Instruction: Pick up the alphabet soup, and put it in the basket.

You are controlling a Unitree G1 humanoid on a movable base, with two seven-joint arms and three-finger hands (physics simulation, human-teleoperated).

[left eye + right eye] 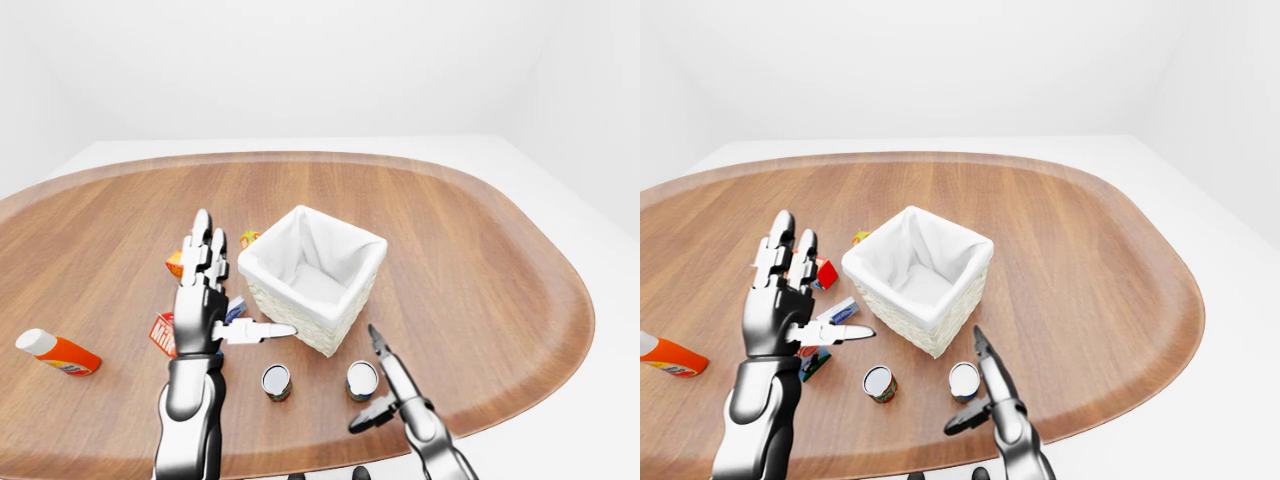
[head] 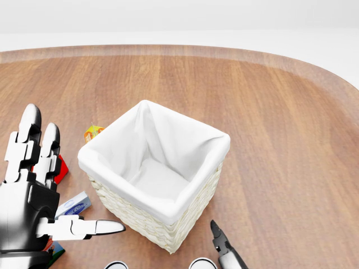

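Silver-topped alphabet soup (image 1: 964,381) beside right hand (image 1: 985,395)

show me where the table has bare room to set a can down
Widest bare wood lies right of the basket out to the table edge, and above it. Crowded: left of the basket around the left hand, with small boxes; two cans below it by the right hand.

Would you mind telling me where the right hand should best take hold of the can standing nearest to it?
Probably round the curved side wall of the can, which stands upright with its flat lid facing up. The open right hand is just right of it in the left-eye view, so come in from there; the basket blocks the upper side.
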